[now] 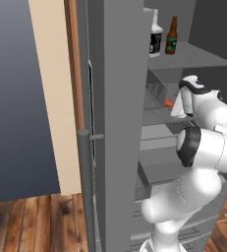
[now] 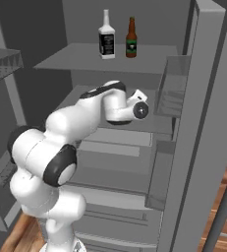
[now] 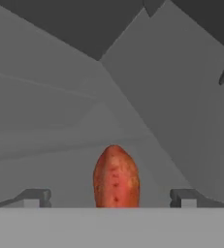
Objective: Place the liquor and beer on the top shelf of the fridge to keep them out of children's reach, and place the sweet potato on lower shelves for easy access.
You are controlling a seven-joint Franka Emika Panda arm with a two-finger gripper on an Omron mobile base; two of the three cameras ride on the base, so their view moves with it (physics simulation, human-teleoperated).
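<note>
The liquor (image 1: 156,35) and beer (image 1: 171,37) are standing side by side on the fridge's top shelf (image 2: 149,61). The gripper (image 3: 111,197) is holding its fingers spread wide, with the sweet potato (image 3: 116,178) lying between them, untouched, on a lower shelf (image 3: 45,140).

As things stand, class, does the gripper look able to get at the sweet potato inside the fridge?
Probably yes. In the hand view the sweet potato lies straight ahead between the open gripper fingertips, with nothing between them. The fridge door stands open, and the arm already reaches in over a lower shelf.
</note>
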